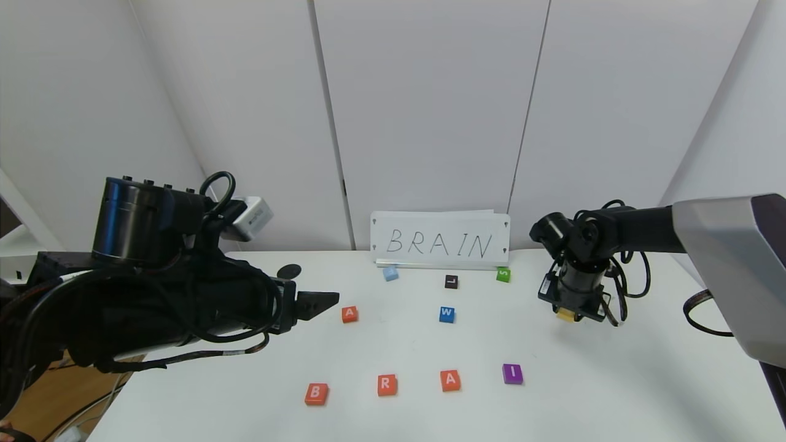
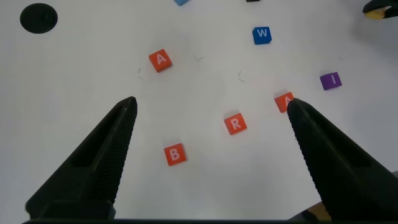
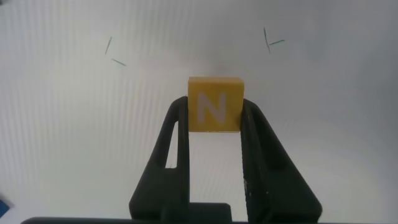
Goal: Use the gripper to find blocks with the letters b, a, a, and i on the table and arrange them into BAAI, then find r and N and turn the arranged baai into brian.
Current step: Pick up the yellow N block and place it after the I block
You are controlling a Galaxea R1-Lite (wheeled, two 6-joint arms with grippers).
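Near the front of the white table lies a row of tiles: orange-red B, orange-red R, orange-red A and purple I. A second orange-red A sits farther back on the left. At the right, my right gripper is shut on the yellow N and holds it just above the table. Over the table's left side my left gripper hovers open and empty, high above B and R.
A white card reading BRAIN stands at the back. In front of it lie a light blue tile, a dark L tile, a green S tile and a blue W tile. A black hole marks the table's back left.
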